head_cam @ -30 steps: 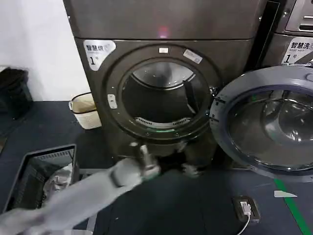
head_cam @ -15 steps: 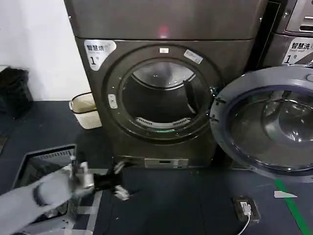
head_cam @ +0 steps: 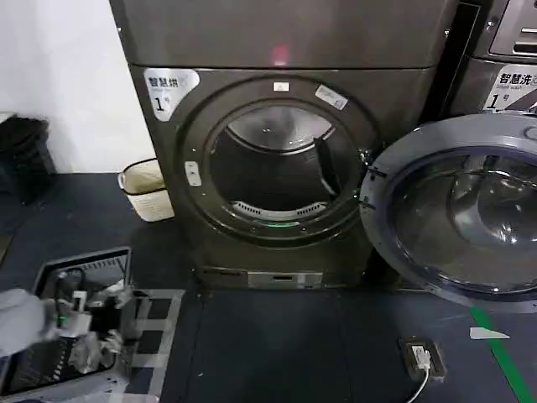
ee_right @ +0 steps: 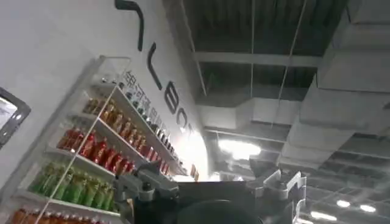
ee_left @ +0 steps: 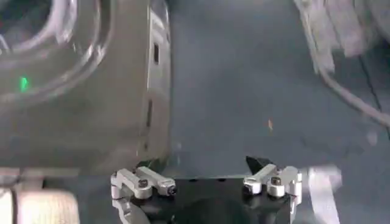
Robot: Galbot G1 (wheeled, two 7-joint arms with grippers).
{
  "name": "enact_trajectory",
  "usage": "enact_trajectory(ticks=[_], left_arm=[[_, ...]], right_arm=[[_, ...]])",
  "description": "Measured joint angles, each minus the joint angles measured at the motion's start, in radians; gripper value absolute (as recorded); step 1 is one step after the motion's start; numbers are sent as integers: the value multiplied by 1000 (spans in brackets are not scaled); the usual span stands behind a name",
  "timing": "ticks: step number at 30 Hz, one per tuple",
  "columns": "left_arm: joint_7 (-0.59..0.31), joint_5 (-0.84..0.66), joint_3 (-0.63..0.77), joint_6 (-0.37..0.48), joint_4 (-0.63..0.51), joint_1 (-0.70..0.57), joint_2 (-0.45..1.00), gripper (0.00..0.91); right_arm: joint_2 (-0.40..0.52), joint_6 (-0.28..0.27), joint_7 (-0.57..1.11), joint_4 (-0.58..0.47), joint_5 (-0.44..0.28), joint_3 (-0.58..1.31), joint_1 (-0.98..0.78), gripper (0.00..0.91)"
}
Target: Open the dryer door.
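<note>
The dryer door stands swung wide open to the right of the drum opening, its grey inner side and dark glass facing me. My left gripper is low at the left, over a grey crate and well away from the door. In the left wrist view the left gripper is open with nothing between its fingers, and the dryer's lower front lies beyond it. My right gripper points up at a ceiling and shelves, open and holding nothing.
A grey crate sits on the floor at the lower left. A cream bin stands beside the dryer. A neighbouring machine is at the upper right. A small device with a cable and green tape lie on the dark floor.
My left arm has drawn back from below the drum opening to the lower left, over the crate. The door has stayed open in the same place.
</note>
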Motion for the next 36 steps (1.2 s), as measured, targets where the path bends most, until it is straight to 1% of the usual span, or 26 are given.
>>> enact_trajectory(ticks=[5, 14, 21, 28, 32, 36], left_arm=[[21, 59, 0, -11, 61, -2, 20, 907], [53, 94, -4, -52, 138, -6, 68, 907], [65, 160, 14, -73, 170, -9, 78, 907], [93, 201, 14, -76, 186, -14, 79, 907], [69, 186, 12, -73, 188, -18, 79, 907], [75, 194, 12, -80, 193, -18, 81, 907]], right_arm=[[-2, 2, 0, -4, 0, 2, -1, 907], [0, 3, -2, -6, -3, -6, 5, 907], [0, 3, -3, -11, -10, 3, 4, 907], [3, 5, -3, -12, -13, 2, 4, 907], [9, 8, -4, -7, -12, -2, 5, 907], [11, 13, -4, 0, -8, 0, 4, 907]])
